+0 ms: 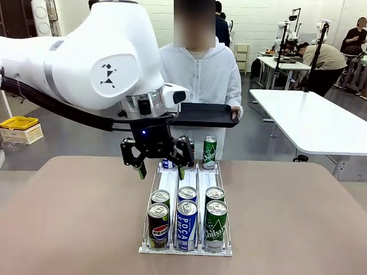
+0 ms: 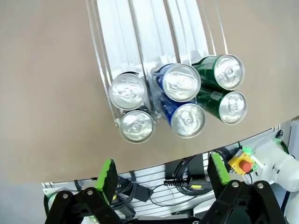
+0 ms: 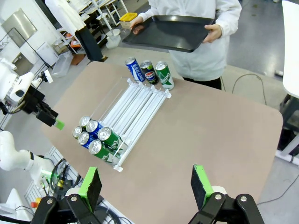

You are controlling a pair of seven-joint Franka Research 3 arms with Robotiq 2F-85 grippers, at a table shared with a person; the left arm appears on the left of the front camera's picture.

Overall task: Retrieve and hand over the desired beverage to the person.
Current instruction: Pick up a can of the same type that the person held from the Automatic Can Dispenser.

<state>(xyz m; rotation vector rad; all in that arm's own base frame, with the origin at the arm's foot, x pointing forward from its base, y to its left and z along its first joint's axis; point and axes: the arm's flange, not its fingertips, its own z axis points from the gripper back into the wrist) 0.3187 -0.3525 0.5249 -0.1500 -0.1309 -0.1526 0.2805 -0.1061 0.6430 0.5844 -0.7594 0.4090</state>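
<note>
Your left gripper (image 1: pixel 160 163) hangs with fingers spread and empty just short of the white rack's near end, touching nothing. Your right gripper (image 3: pixel 146 185) is spread too, high over the table's (image 1: pixel 74 217) near side. Six cans (image 1: pixel 187 224) stand at the rack's near end and three far cans (image 1: pixel 210 152) at its far end. Beyond it, the person (image 1: pixel 200 74) holds a black tray (image 1: pixel 206 114).

The person (image 1: pixel 199 74) in white holds a black tray (image 1: pixel 206 114) beyond upright cans (image 1: pixel 187 223) in a rack (image 1: pixel 205 180)

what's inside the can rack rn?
Near end: Pepsi cans, Pocari cans, green cans, two per lane. Mid-lanes bare. From the front, the left gripper hides the far end.
</note>
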